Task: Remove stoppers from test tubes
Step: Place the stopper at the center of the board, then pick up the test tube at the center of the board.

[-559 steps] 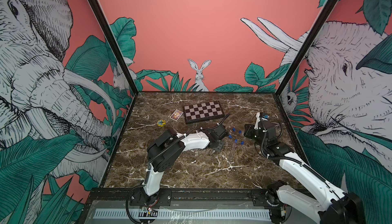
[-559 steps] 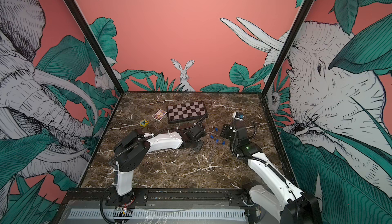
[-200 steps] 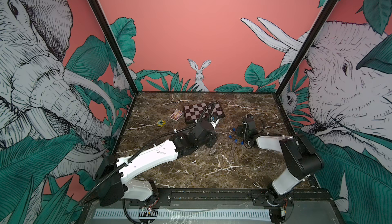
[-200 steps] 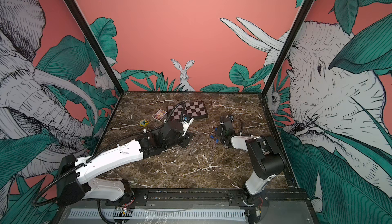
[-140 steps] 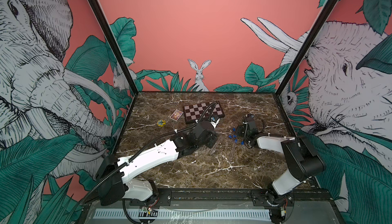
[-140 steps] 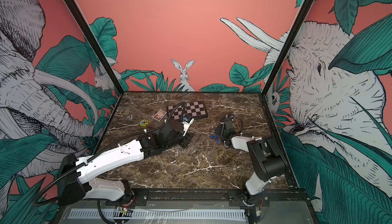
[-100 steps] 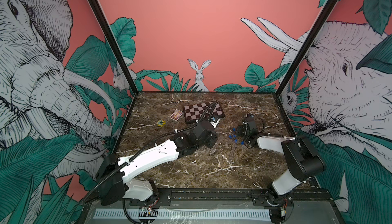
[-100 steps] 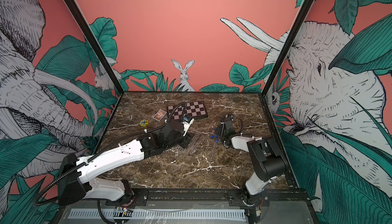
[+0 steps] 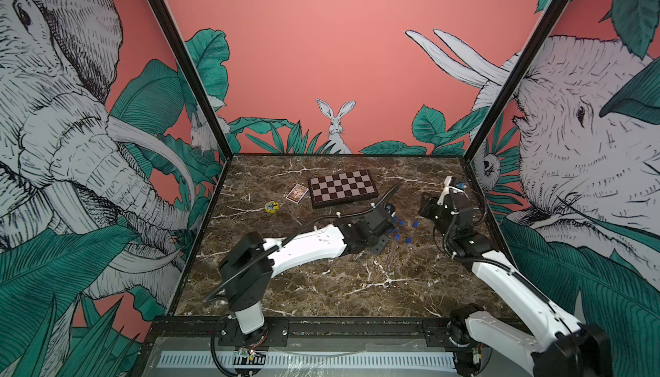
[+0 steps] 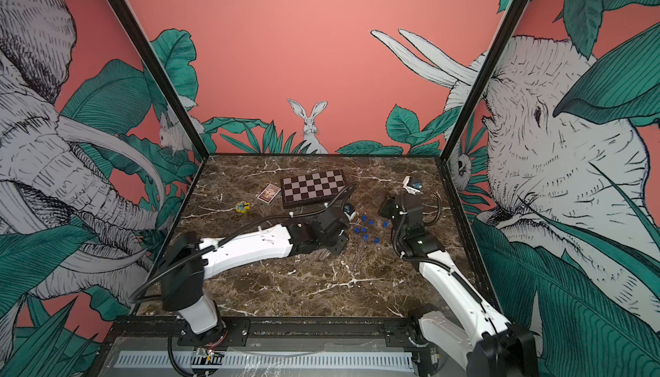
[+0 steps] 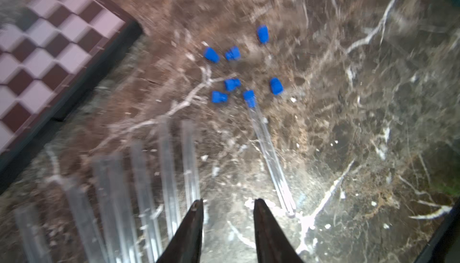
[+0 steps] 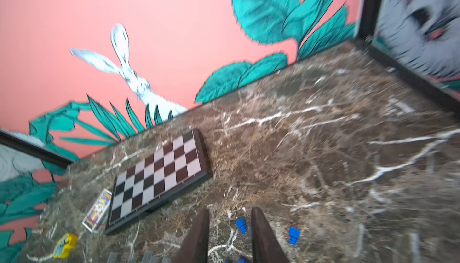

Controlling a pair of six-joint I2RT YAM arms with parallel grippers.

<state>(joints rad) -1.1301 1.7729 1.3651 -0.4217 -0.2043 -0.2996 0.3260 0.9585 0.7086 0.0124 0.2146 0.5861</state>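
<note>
One second on | left gripper (image 11: 228,200) spread, empty, shifted | right gripper (image 12: 230,209) spread, lifted

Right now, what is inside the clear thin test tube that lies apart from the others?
A small bright blue plastic stopper plugs one end of this tube. The rest looks empty, though the view is blurred; nothing covers it.
</note>
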